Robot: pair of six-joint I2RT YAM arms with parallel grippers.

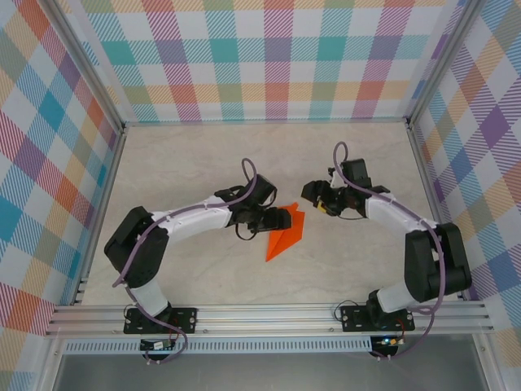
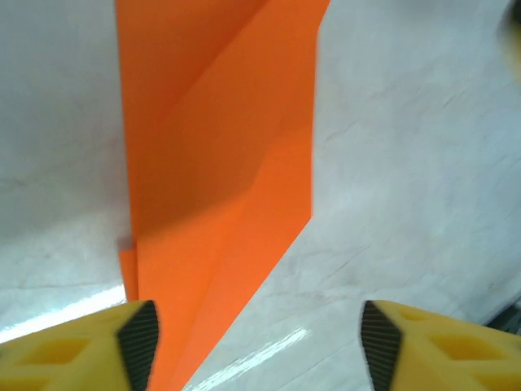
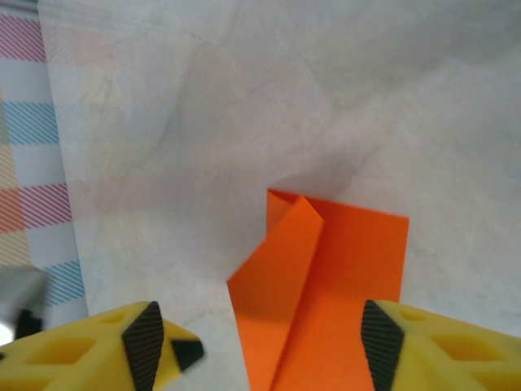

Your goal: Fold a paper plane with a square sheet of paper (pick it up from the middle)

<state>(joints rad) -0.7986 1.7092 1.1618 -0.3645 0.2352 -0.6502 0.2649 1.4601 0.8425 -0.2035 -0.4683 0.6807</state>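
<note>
Orange paper, folded into a narrow pointed paper plane (image 1: 289, 240), lies on the pale table (image 1: 203, 163) at the middle of the overhead view, between the two arms. Its long axis runs on a steep diagonal, with the blunt end toward the upper right of that frame and the sharp tip toward the lower left.

The left claw (image 1: 282, 218) sits right at the plane's left edge, level with its upper half. Whether it touches the paper I cannot tell. The right claw (image 1: 311, 195) stands a little apart, up and to the right of the blunt end.

Both claws are spread wide and grip nothing. In the left wrist view the yellow fingers (image 2: 138, 342) sit in the bottom corners, and the paper runs up the frame away from them. In the right wrist view the folded end lies, with a flap standing up, between and ahead of the fingers (image 3: 381, 342).

By my judgement the left arm is the nearer one. A pick from the middle would mean closing across the short width, at right angles to that diagonal.
</note>
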